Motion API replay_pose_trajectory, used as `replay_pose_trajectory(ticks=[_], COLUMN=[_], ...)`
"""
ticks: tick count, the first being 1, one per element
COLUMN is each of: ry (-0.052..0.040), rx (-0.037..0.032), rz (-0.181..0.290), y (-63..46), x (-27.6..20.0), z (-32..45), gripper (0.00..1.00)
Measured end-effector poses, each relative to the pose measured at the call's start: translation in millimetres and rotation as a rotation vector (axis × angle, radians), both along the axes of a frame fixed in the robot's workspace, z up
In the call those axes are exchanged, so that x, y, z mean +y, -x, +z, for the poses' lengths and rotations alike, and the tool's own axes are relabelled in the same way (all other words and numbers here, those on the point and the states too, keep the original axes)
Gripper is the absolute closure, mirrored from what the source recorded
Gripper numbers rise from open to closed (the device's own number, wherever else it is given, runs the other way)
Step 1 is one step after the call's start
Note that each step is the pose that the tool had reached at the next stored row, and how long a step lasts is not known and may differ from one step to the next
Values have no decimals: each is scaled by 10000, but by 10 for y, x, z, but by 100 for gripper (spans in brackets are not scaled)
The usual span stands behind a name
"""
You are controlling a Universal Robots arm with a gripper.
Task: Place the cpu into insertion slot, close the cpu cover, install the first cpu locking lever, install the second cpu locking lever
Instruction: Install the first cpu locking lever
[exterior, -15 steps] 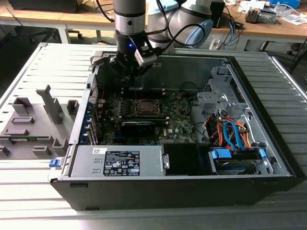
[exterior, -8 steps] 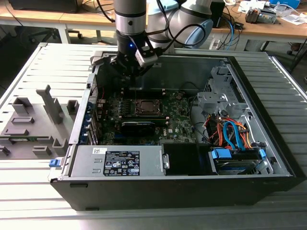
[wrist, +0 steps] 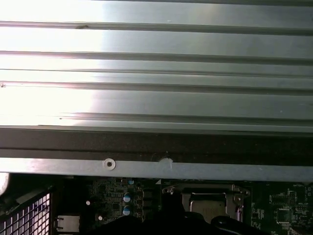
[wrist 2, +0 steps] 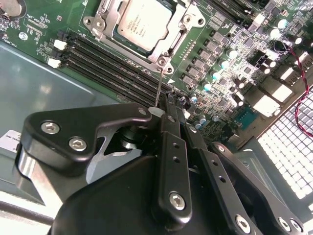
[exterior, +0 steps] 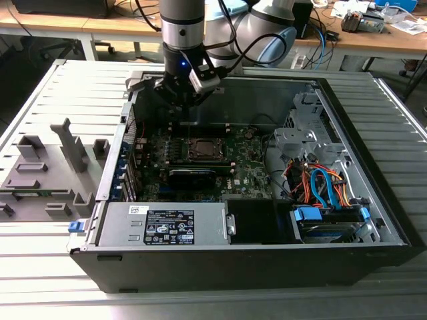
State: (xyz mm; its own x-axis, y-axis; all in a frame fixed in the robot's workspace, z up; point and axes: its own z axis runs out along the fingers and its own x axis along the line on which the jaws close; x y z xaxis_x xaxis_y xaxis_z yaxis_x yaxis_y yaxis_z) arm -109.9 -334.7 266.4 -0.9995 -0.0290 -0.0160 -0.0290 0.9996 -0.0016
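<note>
Hanging over the open computer case (exterior: pixel 373 220) on the ribbed tabletop (exterior: pixel 40 93), the arm points its claw (exterior: pixel 177 97) down at the far end of the green circuit board (wrist 2: pixel 44 29). In the second wrist view the cpu (wrist 2: pixel 145 22) lies flat in the insertion slot (exterior: pixel 189 149), its dull silver top facing up. The cpu cover (wrist 2: pixel 132 49) is down around it as a metal frame, screw heads showing at its corners. 1 thin locking lever (wrist 2: pixel 159 83) runs as a bare wire from the corner of the frame, across the long black memory slots (wrist 2: pixel 107 63), to the claw (wrist 2: pixel 175 105). The claw's black fingers (wrist 2: pixel 171 142) are drawn together with nothing clamped between them, and the lever's free end sits just beside their tips.
</note>
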Motion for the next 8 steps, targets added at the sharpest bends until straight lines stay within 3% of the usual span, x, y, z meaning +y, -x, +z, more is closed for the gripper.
replay_pose_trajectory(ticks=[8], ry=[0], rx=[0], rz=[0], y=[-24], x=[0], z=[-11], gripper=[89])
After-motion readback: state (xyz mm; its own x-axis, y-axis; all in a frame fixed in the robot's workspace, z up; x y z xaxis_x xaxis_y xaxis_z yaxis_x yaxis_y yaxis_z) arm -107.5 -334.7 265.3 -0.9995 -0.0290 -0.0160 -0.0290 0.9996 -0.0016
